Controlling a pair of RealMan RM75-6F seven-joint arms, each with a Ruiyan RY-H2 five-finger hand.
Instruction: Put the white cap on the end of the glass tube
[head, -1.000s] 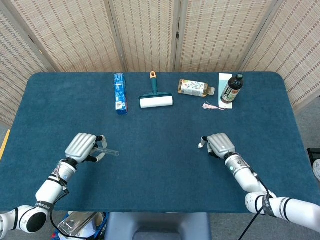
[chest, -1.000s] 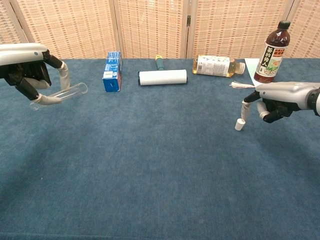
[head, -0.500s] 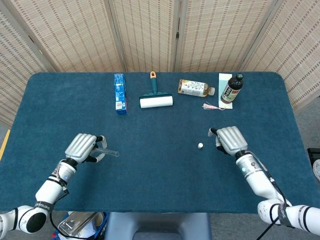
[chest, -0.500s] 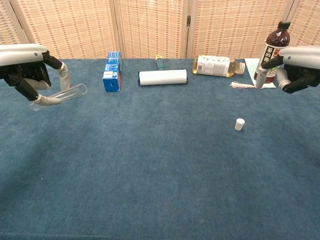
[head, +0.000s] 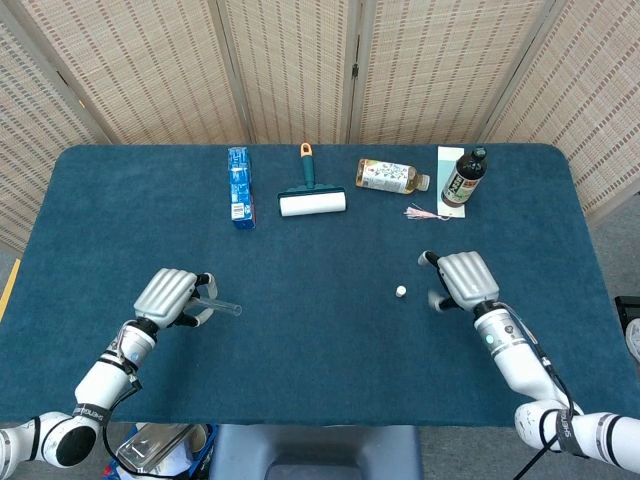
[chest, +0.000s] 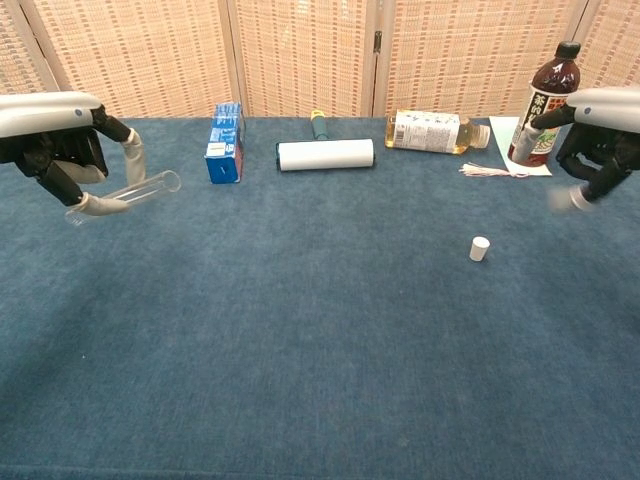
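Observation:
The small white cap (head: 401, 292) stands alone on the blue table (head: 320, 340), also seen in the chest view as the cap (chest: 480, 248). My right hand (head: 462, 280) hovers just to its right, apart from it, holding nothing with its fingers spread; the chest view shows this right hand (chest: 592, 148) raised above the table, one fingertip blurred. My left hand (head: 168, 296) grips the glass tube (head: 217, 306) near one end, and the tube's open end points right toward the middle. The chest view shows the left hand (chest: 68, 152) holding the tube (chest: 138, 190) tilted above the table.
Along the far edge lie a blue box (head: 238, 186), a lint roller (head: 311, 200) and a clear bottle on its side (head: 390, 177). A dark bottle (head: 463, 178) stands upright on a white card, with a pink tassel (head: 420, 212) beside it.
My right hand left the cap, rose and moved right, away from it; the cap stays standing on the table. My left hand with the tube shifted only slightly.

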